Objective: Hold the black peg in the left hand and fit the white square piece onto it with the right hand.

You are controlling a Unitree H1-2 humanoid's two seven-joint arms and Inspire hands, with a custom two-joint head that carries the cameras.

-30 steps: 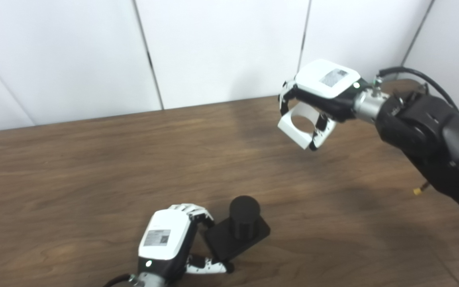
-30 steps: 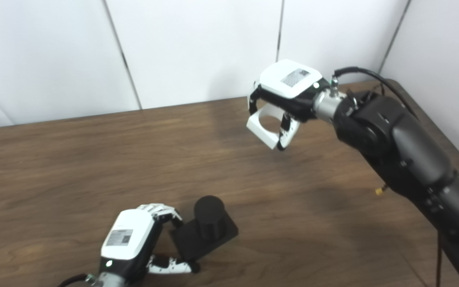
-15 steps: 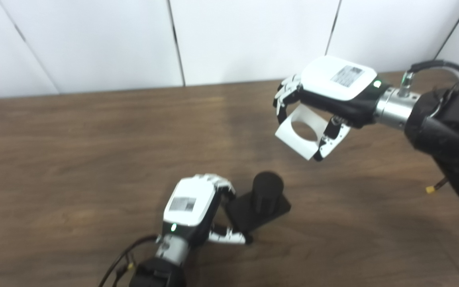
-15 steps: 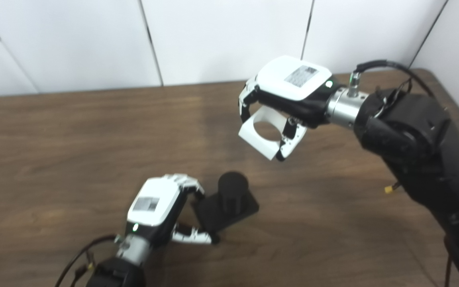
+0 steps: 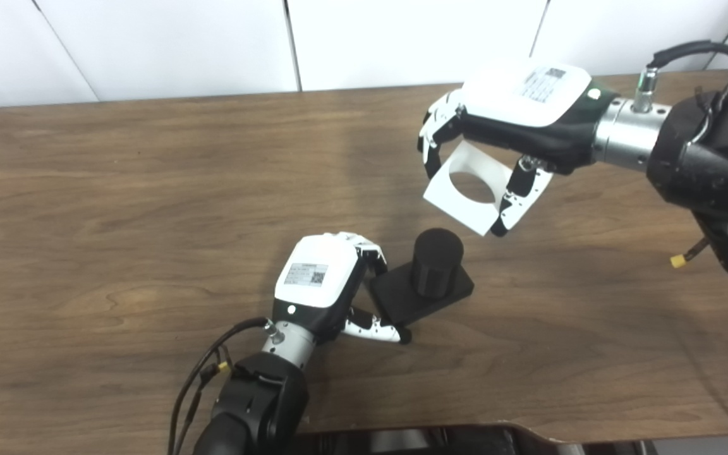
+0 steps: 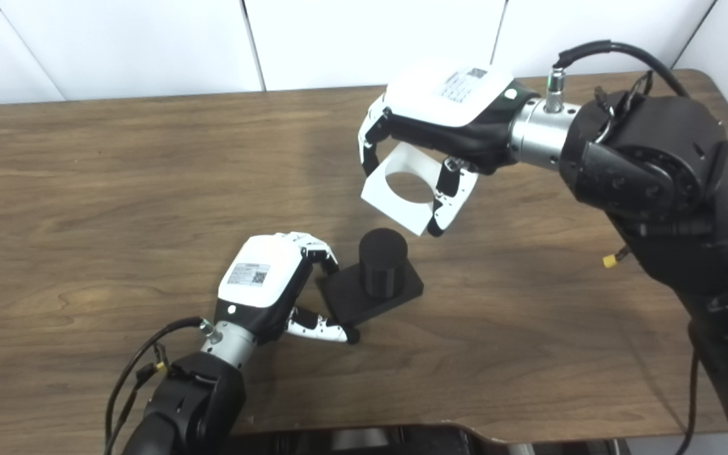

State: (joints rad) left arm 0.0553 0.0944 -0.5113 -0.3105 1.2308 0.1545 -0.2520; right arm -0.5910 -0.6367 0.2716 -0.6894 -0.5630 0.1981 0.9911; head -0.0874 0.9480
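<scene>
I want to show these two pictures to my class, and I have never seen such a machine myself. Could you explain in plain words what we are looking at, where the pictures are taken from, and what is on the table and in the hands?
This is a humanoid robot with two arms, each ending in a hand with fingers. Both pictures come from two cameras side by side on its head, looking down at a brown wooden table, so they show one scene from slightly different places.

The left hand has its fingers closed on the flat base of the black peg, a short round post standing upright on the table.

The right hand holds the white square piece, a plate with a round hole, tilted in the air above and a little beyond the peg. It is not yet on the peg.

Nothing else lies on the table.
</scene>
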